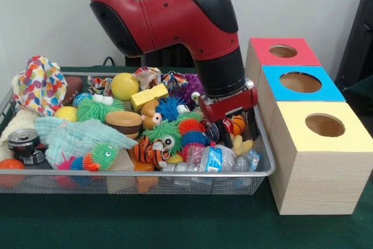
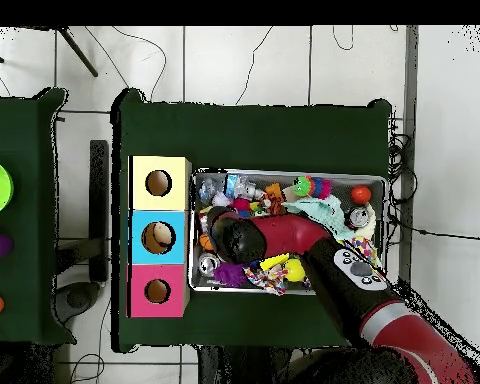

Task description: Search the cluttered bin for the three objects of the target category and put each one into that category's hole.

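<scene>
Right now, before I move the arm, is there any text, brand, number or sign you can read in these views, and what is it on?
No text can be read in either view.
Water bottle: blue label, print too blurred to read.
Can: dark markings, too small to read.
Boxes with holes, red, blue, yellow: plain coloured tops, no lettering.
Gripper: no readable marking.

One wire bin (image 1: 263,170) of mixed clutter beside three wooden boxes.
The boxes: one red-topped box (image 1: 284,52), one blue-topped box (image 1: 300,83), one yellow-topped box (image 1: 324,125), each with one round hole. In the bin: two plastic bottles (image 1: 213,159), one drink can (image 1: 23,143), one yellow ball (image 1: 125,86), several spiky toys.
</scene>
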